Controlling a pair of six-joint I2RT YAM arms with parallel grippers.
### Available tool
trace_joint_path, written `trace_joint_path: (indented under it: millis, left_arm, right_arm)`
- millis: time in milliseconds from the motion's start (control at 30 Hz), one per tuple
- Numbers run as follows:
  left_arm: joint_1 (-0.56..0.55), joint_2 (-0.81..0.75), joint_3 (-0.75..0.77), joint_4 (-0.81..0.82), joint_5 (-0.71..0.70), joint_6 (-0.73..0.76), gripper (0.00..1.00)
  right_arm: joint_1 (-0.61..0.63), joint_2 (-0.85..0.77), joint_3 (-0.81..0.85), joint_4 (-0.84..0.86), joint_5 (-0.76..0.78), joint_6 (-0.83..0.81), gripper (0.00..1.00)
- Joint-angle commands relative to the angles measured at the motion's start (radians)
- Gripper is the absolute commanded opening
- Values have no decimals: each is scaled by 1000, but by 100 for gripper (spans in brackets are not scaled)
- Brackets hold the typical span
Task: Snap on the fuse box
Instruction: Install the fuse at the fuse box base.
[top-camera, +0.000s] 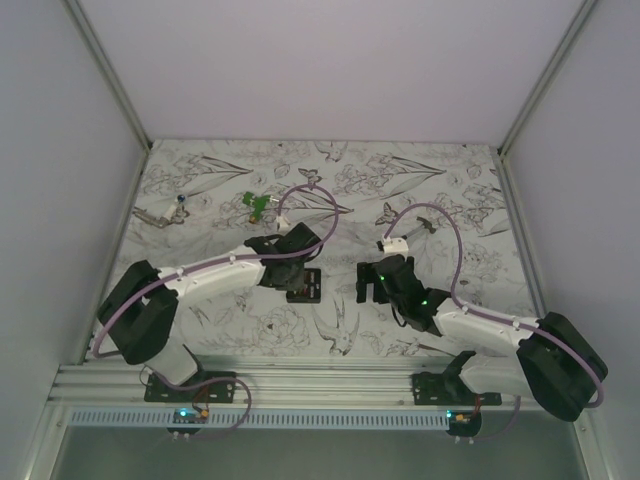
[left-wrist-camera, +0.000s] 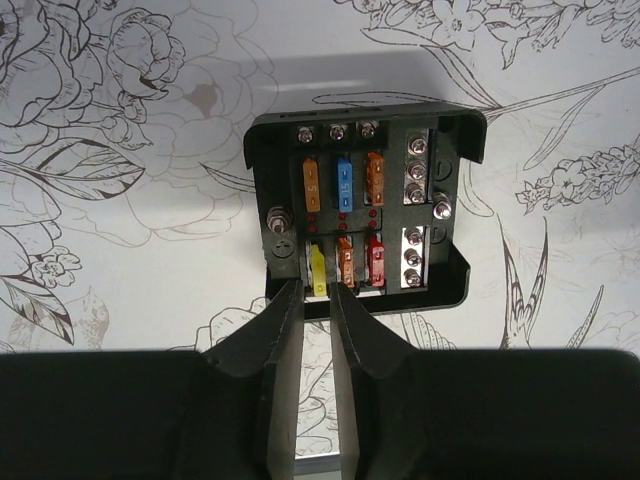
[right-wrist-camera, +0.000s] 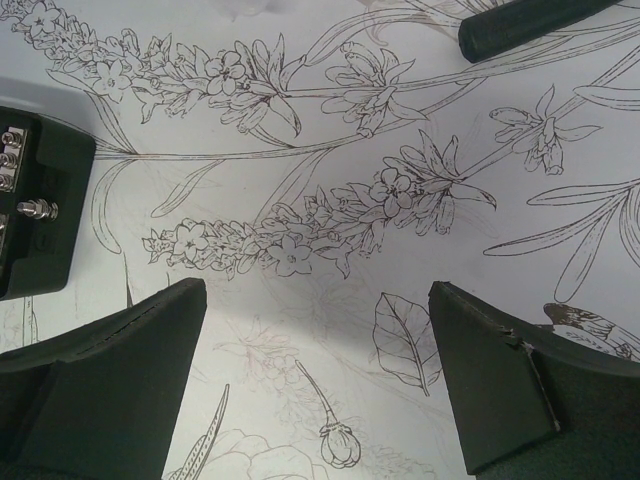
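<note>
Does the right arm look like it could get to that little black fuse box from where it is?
Probably yes: the right gripper is open, the fuse box lies close beside it, and only bare table shows between. The left gripper sits at the box, though.

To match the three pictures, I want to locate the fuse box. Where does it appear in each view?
Top external: the fuse box sits slightly left of centre, partly under the left arm.
Left wrist: it fills the centre, open face up, just beyond the left gripper.
Right wrist: only its corner shows at the left edge.
Shared landmark: the flower-print table cover.
</note>
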Motion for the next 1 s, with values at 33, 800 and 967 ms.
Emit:
trace_joint_path:
  millis: [33, 800, 967]
  left_arm:
    - [7, 22, 22, -41, 17, 20, 18]
    - [19, 88, 1, -42, 34, 6, 0]
    - [27, 76, -58, -41, 29, -26, 0]
  right_arm:
    - [-9, -14, 11, 22, 4, 11, 100]
    - [-10, -20, 13, 18, 3, 10, 100]
    - [-10, -22, 12, 17, 3, 9, 100]
